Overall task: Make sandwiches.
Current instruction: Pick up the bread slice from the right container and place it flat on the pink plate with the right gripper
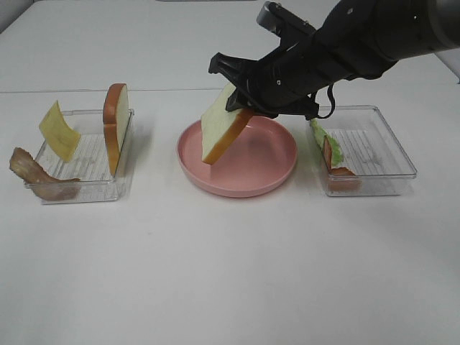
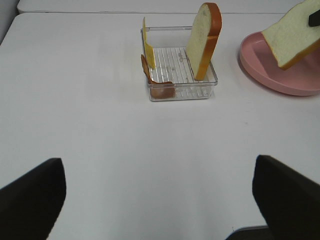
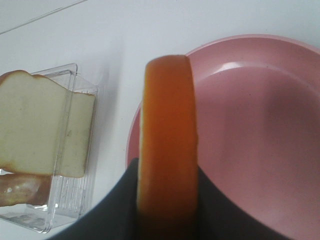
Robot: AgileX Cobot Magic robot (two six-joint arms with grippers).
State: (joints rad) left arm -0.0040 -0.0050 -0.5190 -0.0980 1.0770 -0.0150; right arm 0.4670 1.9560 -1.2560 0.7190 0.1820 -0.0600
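white tabletop [image 1: 230, 280] ran from the near edge to the far wall. in the left wrist view the left gripper [image 2: 158, 165] hung over that surface, its two dark fingers [image 2: 35, 200] spread wide apart.

farther back, three dishes stood in a row. on the left, a clear tray [image 1: 79, 195] held a bacon strip [image 1: 32, 172] draped over its near left corner. a cheese square [image 1: 59, 131] leaned at its left wall, and an upright bread slice [image 1: 116, 126] stood on edge against its right wall. in the middle sat the pink plate [image 1: 269, 169]. on the right, a second clear tray [image 1: 388, 154] kept a lettuce leaf [image 1: 321, 138] and a reddish-brown strip [image 1: 341, 172] propped against its left wall.

above the plate's left half, the right gripper [image 1: 241, 93] reached in from the far right, clamped on the crust end of a held bread slice [image 1: 221, 129]. that slice hung tilted, lower corner down over the plate. whether it touched the plate could not be told.
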